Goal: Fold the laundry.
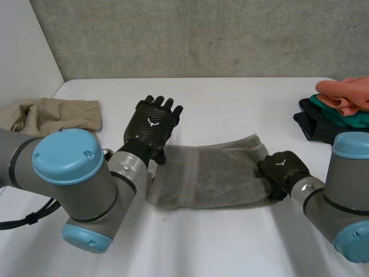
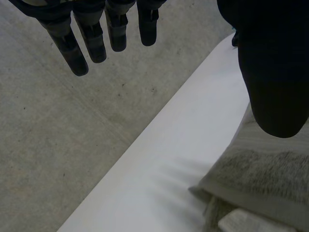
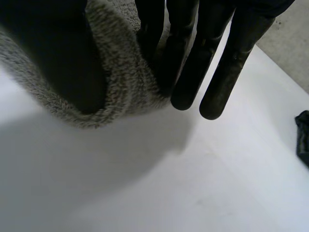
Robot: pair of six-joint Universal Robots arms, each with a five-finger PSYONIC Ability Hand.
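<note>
A grey towel lies folded into a long band across the middle of the white table. My left hand hovers above the towel's left end with straight, spread fingers and holds nothing; the towel's folded end lies below its thumb. My right hand is at the towel's right end. There the towel's edge is pinched between the thumb and the straight fingers.
A crumpled beige cloth lies at the table's left edge. At the far right sits a pile of orange, green and black clothes. A concrete wall stands behind the table's far edge.
</note>
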